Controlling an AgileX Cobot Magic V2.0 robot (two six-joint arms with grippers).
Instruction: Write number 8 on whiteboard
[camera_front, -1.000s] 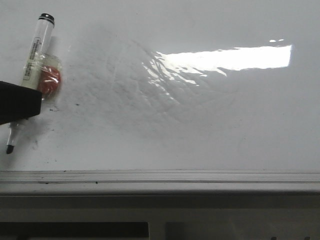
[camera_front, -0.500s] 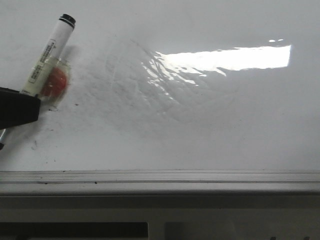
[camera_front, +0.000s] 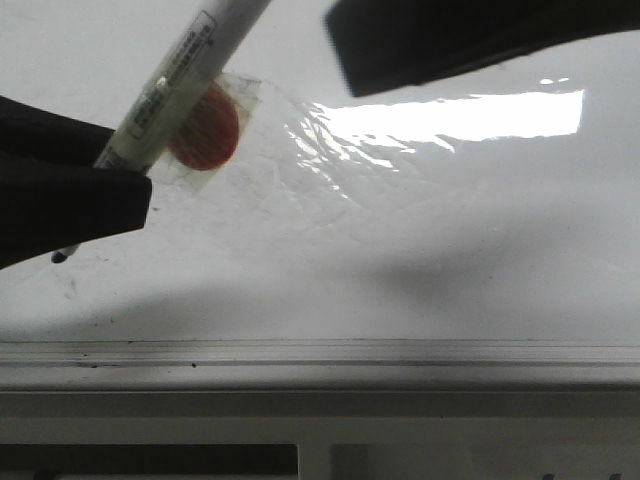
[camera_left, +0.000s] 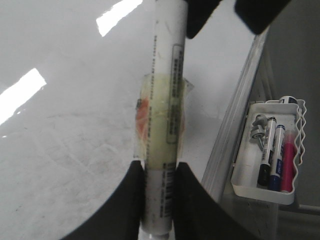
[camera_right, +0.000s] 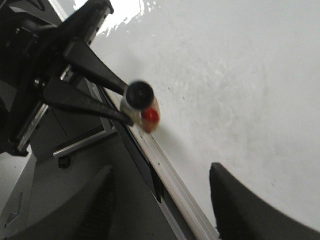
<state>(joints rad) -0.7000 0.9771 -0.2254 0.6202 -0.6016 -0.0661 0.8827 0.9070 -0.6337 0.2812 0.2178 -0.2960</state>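
Observation:
My left gripper (camera_front: 118, 165) is shut on a white marker (camera_front: 185, 65) and holds it tilted over the whiteboard (camera_front: 450, 250), its dark tip (camera_front: 60, 256) low at the left. A red disc (camera_front: 205, 127) is taped to the marker's barrel. In the left wrist view the marker (camera_left: 164, 100) runs up from between the fingers (camera_left: 125, 205). My right gripper (camera_right: 160, 200) is open and empty; it shows as a dark shape (camera_front: 450, 40) at the top of the front view. From the right wrist the marker's black end (camera_right: 139, 94) faces me. No number 8 shows on the board.
The board's pale grey frame edge (camera_front: 320, 355) runs along the near side. A white tray (camera_left: 250, 185) with several markers hangs beside the board's edge. A bright glare patch (camera_front: 460, 115) lies on the board's right half.
My left gripper has lifted the marker up and to the right, closer to the camera. My right gripper has come into the front view at the top.

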